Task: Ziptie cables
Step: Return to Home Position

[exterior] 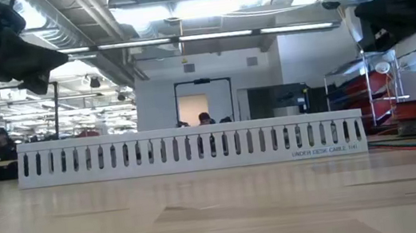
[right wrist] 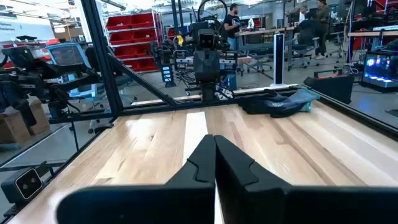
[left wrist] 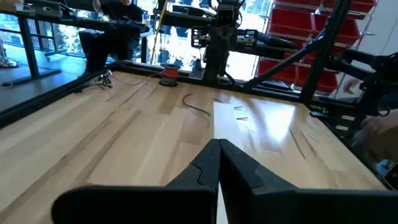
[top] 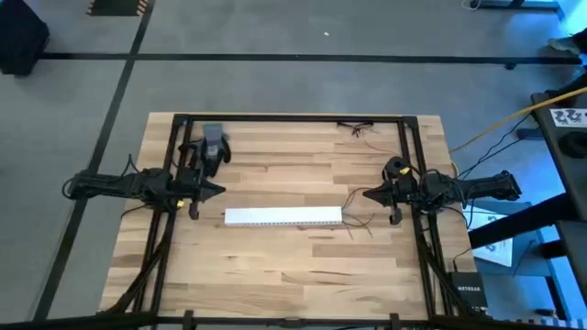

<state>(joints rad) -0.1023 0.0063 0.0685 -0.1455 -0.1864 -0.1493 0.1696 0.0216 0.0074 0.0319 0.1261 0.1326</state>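
closest in, the left gripper point(left wrist: 217, 147) shows its two dark fingers pressed tip to tip with nothing between them, and the right gripper point(right wrist: 214, 142) is closed and empty in the same way. from above, the two hang over the light wooden plank table point(top: 275, 275) and face each other. the left one is near the left end of the long white slotted plastic duct point(top: 282, 217) and the right one is just past its right end. the thin dark curving cables point(top: 356, 209) trail out on the table at that right end, below the right gripper. only the low view shows them as red and green strands, along with the duct's row of upright slots and small lettering. a dark grey crumpled bundle point(top: 213, 145) lies by the left arm near the far edge, and the right wrist view adds a teal patch on it.
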